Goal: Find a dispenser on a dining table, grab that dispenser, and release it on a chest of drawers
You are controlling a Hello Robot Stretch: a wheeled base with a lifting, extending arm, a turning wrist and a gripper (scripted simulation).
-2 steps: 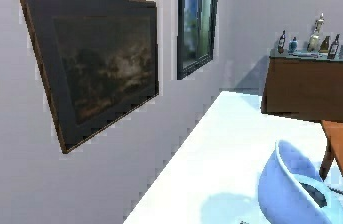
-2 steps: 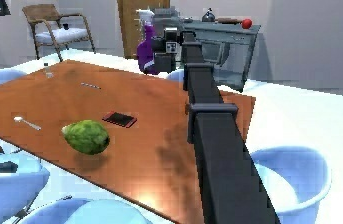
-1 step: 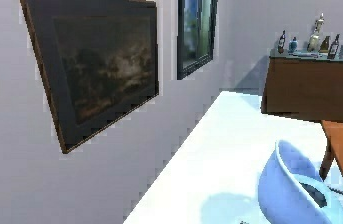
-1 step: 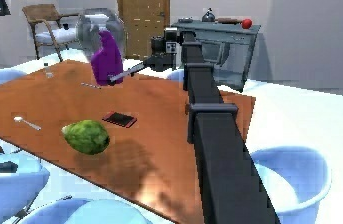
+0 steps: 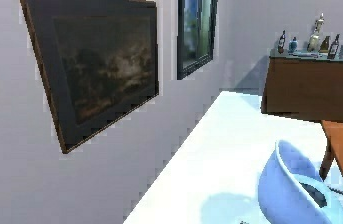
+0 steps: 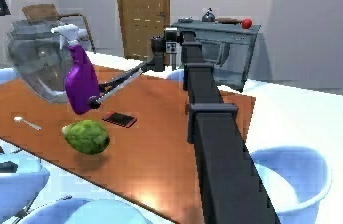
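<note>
Dispenser (image 6: pixel 79 78), a purple spray btl, is showing against the dining table (image 6: pixel 154 110) w/ a glass jar (image 6: pixel 34 60) behind. Gripper (image 6: pixel 95 99) is reaching its base; can't tell grip state or whether it's holding anything.

The Stretch robot's arm (image 6: pixel 214 130) is a dark, near-black square bar of nested sections that narrow in steps toward the far end. Two small white squares (image 6: pixel 172 46) with black marks sit there beside the gripper (image 6: pixel 104 95), a dark body with two thin fingers (image 6: pixel 129 78).
</note>
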